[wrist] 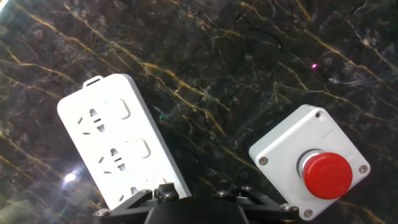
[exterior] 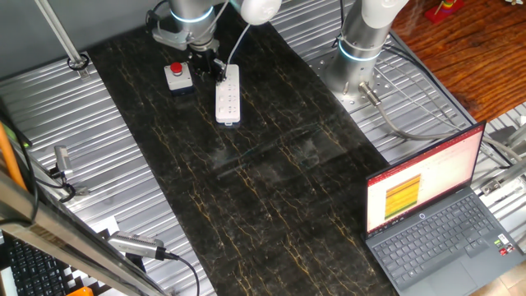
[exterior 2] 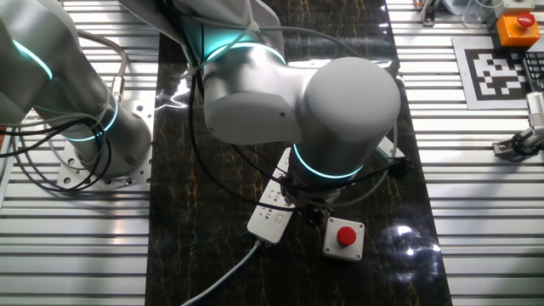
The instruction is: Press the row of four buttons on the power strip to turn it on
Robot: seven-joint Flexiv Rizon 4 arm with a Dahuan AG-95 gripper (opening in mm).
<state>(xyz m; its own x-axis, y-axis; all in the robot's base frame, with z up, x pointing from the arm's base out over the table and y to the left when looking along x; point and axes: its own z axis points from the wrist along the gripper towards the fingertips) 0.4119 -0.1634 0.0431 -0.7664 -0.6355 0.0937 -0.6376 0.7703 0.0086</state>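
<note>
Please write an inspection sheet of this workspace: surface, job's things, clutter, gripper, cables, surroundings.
Surface: dark marble mat with gold veins, on ribbed metal table.
Job's things: white power strip lies flat; two of its buttons show in the hand view, the others are hidden.
Clutter: grey box with red button beside the strip, apart from it.
Gripper: gripper hangs between strip and box, near the strip's cable end; fingers partly open.
Cables: white cable leaves the strip's end; black cables at a second arm's base.
Surroundings: open laptop, second arm's base, marker sheet.
</note>
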